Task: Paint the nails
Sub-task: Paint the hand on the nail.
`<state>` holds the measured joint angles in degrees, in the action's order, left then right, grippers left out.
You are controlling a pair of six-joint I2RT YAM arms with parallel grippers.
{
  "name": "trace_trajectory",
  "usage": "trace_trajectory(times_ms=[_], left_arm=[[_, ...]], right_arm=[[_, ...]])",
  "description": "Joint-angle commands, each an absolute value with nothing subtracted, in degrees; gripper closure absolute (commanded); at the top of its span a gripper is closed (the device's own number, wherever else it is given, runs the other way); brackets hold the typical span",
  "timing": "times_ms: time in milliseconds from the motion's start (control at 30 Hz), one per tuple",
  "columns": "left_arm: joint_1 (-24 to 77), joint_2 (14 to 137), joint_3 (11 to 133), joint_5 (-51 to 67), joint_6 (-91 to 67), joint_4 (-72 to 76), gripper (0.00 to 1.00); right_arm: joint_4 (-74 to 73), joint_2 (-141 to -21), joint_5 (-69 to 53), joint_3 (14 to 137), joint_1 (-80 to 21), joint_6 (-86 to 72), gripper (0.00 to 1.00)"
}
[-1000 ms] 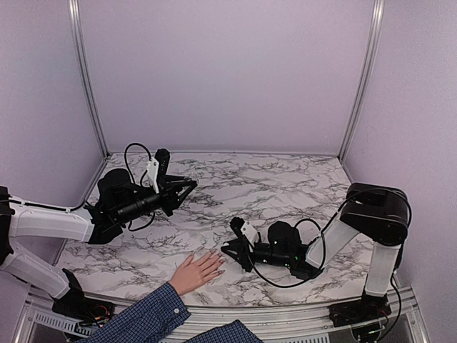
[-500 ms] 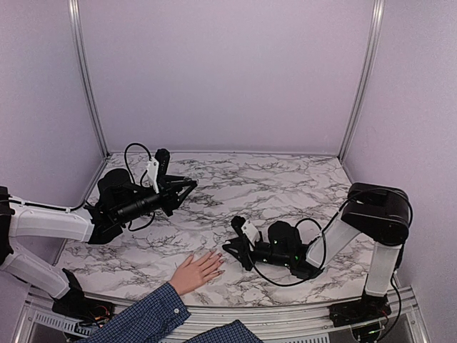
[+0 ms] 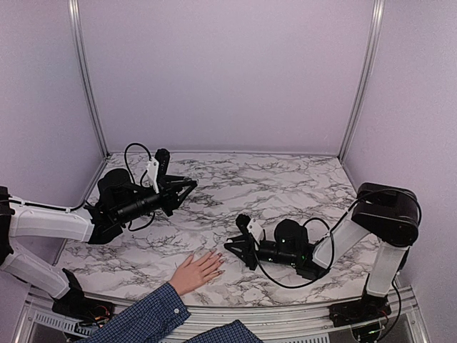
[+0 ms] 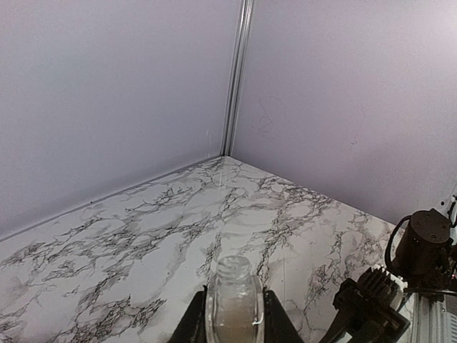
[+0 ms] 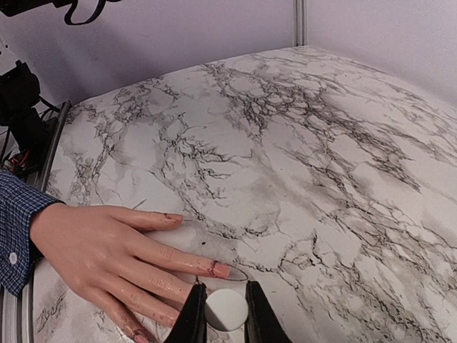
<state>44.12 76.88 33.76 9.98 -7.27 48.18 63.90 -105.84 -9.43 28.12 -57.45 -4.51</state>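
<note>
The hand (image 5: 107, 250) lay palm down on the marble table (image 3: 285, 186) near its front edge, between the two arms, with its fingers spread and a blue plaid sleeve (image 5: 14, 229) behind the wrist. The nails (image 5: 221, 271) faced up at the fingertips, just in front of the right gripper (image 3: 234, 248), which was pinching a white round cap (image 5: 226, 309), probably the brush's handle; no bristles could be made out. The left gripper (image 3: 187, 186) hung well apart over the table's left side, clamped on a small clear bottle (image 4: 234, 300) standing upright with its threaded neck uncapped. In the top view the hand's long axis ran diagonally from the sleeve at the near edge up and to the right, so the fingertips pointed at the right gripper. Reddish marks showed on the thumb and on the forefinger's tip. The nails looked stiff, smooth and tiny, fixed to a living hand that might shift, so they were nothing to take hold of. Only the brush should touch them, lightly and along each finger.
</note>
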Motion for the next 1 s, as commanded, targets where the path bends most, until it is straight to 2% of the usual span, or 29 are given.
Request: trace_trajectory(times_ms=[0,967], left_arm=[[43.73,76.21,33.51,9.67,-6.85,50.8,1.0],[43.77,76.81,33.91,9.8,-6.68,50.8,1.0]], right_arm=[[66.41,-106.0,-12.97,28.75,-57.21,-4.3,1.0],[61.37,-109.53,-12.16,32.26,-57.48,-5.69,1.0]])
